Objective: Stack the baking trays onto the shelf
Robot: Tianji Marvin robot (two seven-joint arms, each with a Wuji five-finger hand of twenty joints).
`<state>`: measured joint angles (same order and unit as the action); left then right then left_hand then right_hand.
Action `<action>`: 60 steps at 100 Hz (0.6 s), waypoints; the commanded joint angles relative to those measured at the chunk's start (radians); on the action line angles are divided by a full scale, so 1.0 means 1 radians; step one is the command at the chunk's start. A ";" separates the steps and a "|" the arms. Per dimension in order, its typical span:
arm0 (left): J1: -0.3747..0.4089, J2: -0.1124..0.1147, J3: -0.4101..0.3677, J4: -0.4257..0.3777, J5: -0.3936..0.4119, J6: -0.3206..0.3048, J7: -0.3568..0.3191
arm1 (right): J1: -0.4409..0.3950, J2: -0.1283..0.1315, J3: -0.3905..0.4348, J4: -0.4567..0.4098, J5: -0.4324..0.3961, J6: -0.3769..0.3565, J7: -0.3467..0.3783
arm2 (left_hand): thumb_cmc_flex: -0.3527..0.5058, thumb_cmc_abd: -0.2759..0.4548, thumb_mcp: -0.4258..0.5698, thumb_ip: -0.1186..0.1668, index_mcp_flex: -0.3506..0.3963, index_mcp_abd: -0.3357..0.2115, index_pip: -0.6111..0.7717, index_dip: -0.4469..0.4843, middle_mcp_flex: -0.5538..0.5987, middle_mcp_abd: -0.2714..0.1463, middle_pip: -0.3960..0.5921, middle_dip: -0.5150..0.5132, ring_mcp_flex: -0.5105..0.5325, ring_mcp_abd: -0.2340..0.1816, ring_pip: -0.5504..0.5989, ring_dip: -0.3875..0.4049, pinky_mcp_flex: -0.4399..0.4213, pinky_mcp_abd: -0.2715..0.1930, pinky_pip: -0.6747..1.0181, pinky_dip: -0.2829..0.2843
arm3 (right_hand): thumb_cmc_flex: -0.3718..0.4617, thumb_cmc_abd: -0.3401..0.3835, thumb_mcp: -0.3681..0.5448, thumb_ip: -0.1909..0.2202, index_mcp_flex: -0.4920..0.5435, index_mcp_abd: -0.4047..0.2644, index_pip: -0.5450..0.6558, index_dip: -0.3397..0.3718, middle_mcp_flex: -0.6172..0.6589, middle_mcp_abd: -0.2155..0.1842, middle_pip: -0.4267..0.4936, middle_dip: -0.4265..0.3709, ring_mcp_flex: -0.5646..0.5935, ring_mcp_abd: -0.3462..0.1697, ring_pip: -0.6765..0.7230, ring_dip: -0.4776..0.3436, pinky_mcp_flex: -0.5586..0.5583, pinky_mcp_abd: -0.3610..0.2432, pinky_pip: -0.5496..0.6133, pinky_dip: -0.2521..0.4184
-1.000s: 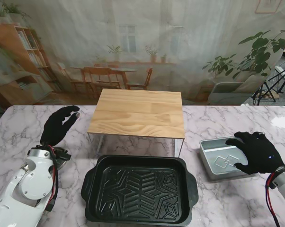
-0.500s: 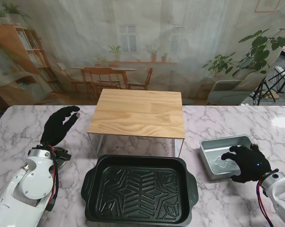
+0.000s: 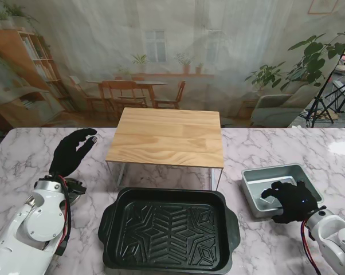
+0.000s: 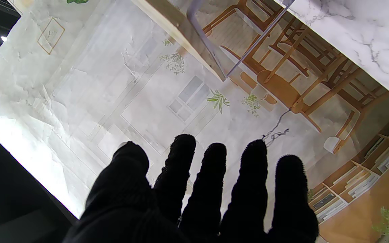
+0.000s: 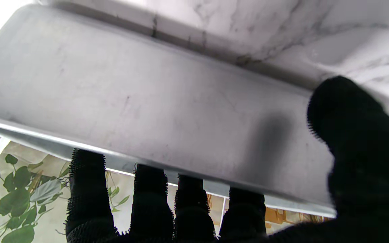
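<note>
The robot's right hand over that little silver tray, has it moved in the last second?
Yes. The right hand has come down, to the near edge of the silver tray.

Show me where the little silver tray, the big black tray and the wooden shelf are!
silver tray (image 3: 258, 179), stand view, its far left rim.
black tray (image 3: 168, 228), stand view, the patterned floor inside it.
wooden shelf (image 3: 168, 136), stand view, the middle of its top board.
</note>
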<state>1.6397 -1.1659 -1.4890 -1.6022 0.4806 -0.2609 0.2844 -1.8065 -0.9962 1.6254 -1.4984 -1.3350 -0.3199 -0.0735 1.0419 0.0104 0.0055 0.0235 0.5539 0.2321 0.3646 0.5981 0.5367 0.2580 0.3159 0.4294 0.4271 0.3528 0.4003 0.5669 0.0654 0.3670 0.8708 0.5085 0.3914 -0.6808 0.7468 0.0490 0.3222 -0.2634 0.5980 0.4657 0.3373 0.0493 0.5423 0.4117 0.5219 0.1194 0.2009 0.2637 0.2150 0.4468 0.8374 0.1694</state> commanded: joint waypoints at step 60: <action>-0.004 0.000 0.006 0.006 0.009 0.001 -0.010 | 0.041 0.002 -0.054 0.061 0.041 0.047 0.079 | 0.041 -0.002 0.002 0.004 0.029 0.001 0.011 0.010 0.020 -0.009 0.011 0.007 0.013 -0.002 0.027 0.007 0.000 -0.027 0.028 0.018 | 0.194 -0.043 0.420 -0.065 0.082 -0.188 0.163 0.046 0.180 -0.090 0.066 0.011 0.225 -0.099 0.173 0.060 0.273 -0.091 0.212 0.070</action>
<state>1.6381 -1.1659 -1.4872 -1.5997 0.4836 -0.2608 0.2837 -1.7667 -0.9947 1.5802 -1.4493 -1.2978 -0.2723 -0.0165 1.0420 0.0104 0.0055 0.0235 0.5539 0.2321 0.3646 0.5981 0.5367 0.2580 0.3159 0.4294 0.4273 0.3528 0.4003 0.5669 0.0659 0.3670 0.8708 0.5085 0.5154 -0.7259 1.0818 0.0016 0.3053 -0.3623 0.7179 0.4936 0.4842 -0.0189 0.5846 0.4144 0.6986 0.0426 0.2736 0.3081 0.4550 0.3807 1.0120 0.2182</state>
